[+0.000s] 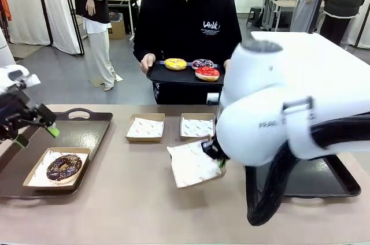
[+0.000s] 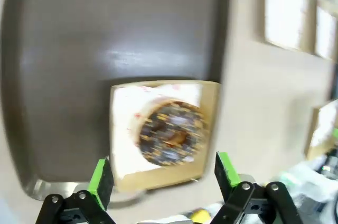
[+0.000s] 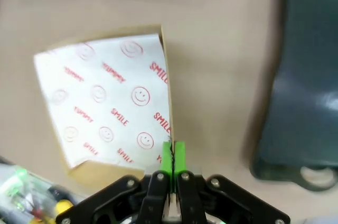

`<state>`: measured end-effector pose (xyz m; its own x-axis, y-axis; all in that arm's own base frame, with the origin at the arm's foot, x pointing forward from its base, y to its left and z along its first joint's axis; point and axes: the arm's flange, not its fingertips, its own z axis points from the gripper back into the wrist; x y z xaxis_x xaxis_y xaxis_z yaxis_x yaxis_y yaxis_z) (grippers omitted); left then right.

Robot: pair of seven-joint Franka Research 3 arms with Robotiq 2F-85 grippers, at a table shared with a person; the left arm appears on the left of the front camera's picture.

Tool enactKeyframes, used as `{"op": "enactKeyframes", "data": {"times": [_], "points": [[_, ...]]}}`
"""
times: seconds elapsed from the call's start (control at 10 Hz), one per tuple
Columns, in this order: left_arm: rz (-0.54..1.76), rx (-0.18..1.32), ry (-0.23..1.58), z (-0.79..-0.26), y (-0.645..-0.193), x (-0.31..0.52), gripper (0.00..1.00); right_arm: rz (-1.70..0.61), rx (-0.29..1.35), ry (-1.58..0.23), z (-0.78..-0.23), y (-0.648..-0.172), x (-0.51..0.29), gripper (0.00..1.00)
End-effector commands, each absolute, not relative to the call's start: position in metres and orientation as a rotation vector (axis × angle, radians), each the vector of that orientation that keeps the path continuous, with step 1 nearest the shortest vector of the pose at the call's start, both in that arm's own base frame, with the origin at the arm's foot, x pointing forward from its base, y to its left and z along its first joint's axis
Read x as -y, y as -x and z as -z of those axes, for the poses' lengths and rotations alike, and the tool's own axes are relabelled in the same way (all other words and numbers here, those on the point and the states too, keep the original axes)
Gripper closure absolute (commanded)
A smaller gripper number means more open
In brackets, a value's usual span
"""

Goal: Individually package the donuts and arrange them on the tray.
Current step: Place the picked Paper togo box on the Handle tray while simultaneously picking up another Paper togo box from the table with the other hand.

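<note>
A dark chocolate donut (image 1: pixel 63 167) with pale sprinkles lies in a paper-lined cardboard box (image 1: pixel 36 177) on the dark left tray (image 1: pixel 87 132). My left gripper (image 1: pixel 37 136) hovers open above and to the left of it. From the left wrist, the donut (image 2: pixel 171 131) and its box (image 2: pixel 208 129) sit just beyond the open gripper (image 2: pixel 163 174). My right gripper (image 1: pixel 217 155) is shut on the edge of a tilted empty box (image 1: pixel 191 167) mid-table. The right wrist view has the gripper (image 3: pixel 173 152) pinching that box's (image 3: pixel 111 102) wall. The person holds a black tray (image 1: pixel 167 75) with yellow (image 1: pixel 176 63), purple-dark (image 1: pixel 202 63) and red (image 1: pixel 207 73) donuts.
Two more empty lined boxes (image 1: pixel 145 127) (image 1: pixel 196 126) sit side by side beyond the held one. A second dark tray (image 1: pixel 324 178) lies at the right, behind my right arm, which blocks much of that side. Bare tabletop lies in front.
</note>
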<state>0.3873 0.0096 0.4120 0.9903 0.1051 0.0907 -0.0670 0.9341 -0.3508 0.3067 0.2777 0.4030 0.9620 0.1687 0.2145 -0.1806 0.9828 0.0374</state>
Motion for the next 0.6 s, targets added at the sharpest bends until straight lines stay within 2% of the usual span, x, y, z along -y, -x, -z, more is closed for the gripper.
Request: {"op": "enactKeyframes", "data": {"times": [0.0, 0.2, 0.5], "points": [[-0.070, 0.106, 0.676, -0.431, -0.340, -0.042, 0.00, -0.182, 0.266, -0.066, -0.488, -0.298, -0.269, 1.00], [-0.129, 0.129, 0.946, -0.443, -0.325, -0.089, 0.00, -0.112, 0.306, -0.058, -0.551, -0.320, -0.268, 1.00], [-0.152, 0.168, 1.185, -0.430, -0.312, -0.138, 0.00, 0.017, 0.266, -0.020, -0.591, -0.382, -0.268, 1.00]]}}
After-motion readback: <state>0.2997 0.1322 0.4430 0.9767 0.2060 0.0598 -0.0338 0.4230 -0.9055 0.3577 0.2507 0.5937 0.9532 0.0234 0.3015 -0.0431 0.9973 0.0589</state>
